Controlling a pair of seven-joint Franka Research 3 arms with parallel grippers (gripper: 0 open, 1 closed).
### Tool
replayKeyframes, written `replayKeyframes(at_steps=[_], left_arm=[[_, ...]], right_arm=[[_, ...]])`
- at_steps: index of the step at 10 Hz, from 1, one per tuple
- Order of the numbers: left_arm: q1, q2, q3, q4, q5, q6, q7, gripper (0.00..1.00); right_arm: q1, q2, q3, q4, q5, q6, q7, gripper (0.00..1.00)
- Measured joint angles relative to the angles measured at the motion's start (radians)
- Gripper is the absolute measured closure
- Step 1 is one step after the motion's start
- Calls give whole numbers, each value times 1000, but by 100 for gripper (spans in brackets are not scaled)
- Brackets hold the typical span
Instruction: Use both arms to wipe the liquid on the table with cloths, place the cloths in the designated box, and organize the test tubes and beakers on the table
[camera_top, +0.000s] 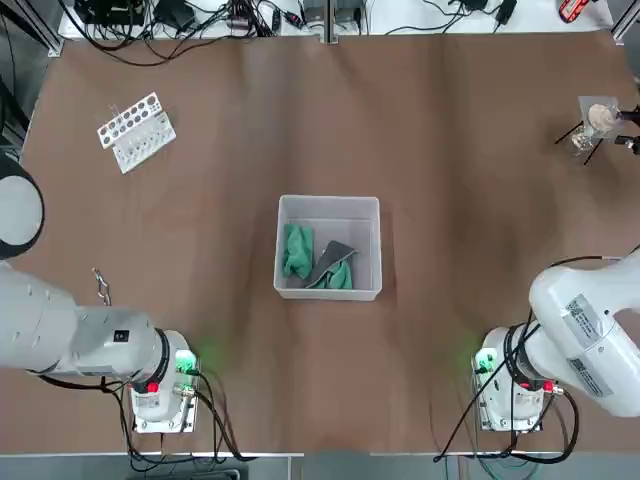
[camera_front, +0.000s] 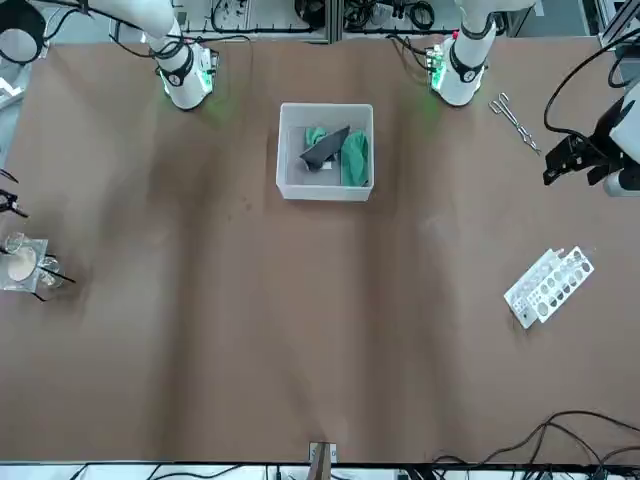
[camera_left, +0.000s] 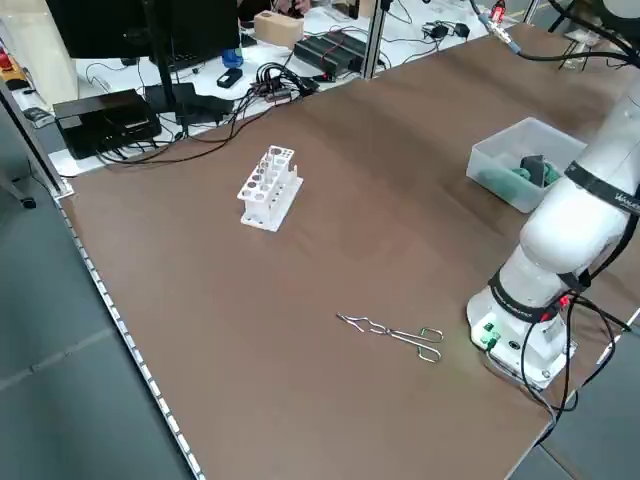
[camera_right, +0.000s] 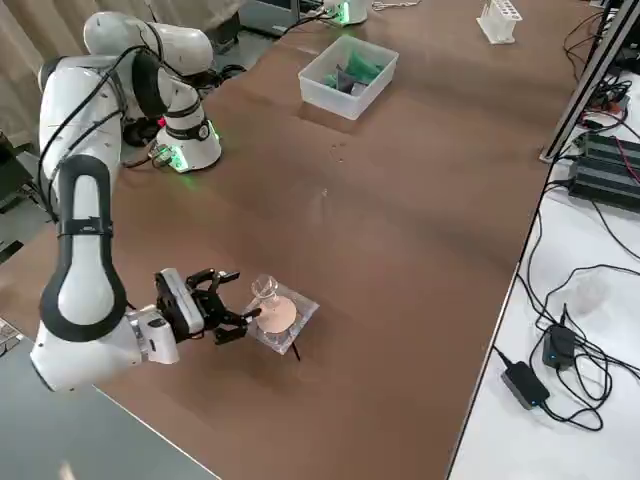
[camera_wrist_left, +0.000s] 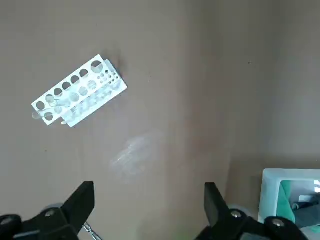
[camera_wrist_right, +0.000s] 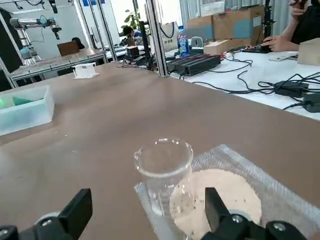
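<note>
Box: we see the plastic bin (camera_top: 327, 214) on the table (camera_top: 240, 380).
Cloths: both green rags (camera_top: 298, 250) sit inside the bin.
Left gripper (camera_wrist_left: 149, 187): left of the bin, fingers wide apart.
Right gripper (camera_wrist_right: 149, 194): right of the bin, fingers apart.
Beaker (camera_wrist_right: 164, 172): right of the bin, near our right gripper.
Tube rack (camera_top: 137, 132): left of the bin.

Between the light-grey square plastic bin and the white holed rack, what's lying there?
Nothing: the top view shows bare brown tabletop between bin and rack.
</note>
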Motion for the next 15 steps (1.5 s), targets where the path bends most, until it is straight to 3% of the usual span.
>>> replayKeyframes(at_steps=[3, 6, 10, 13, 15], left_arm=[[0, 0, 0, 0, 0, 0, 0, 3], [1, 1, 0, 0, 0, 0, 0, 3], [1, 2, 1, -1, 0, 1, 0, 3], [1, 2, 1, -1, 0, 3, 0, 3], [1, 3, 1, -1, 0, 3, 0, 3]], right_arm=[[-11, -15, 6, 55, -35, -24, 8, 0], [68, -69, 19, 73, -107, -24, 87, 0], [345, -177, 28, 78, -177, 22, 298, 0], [633, -248, 30, 77, -192, 190, 547, 0], [790, -255, 24, 75, -203, 293, 728, 0]])
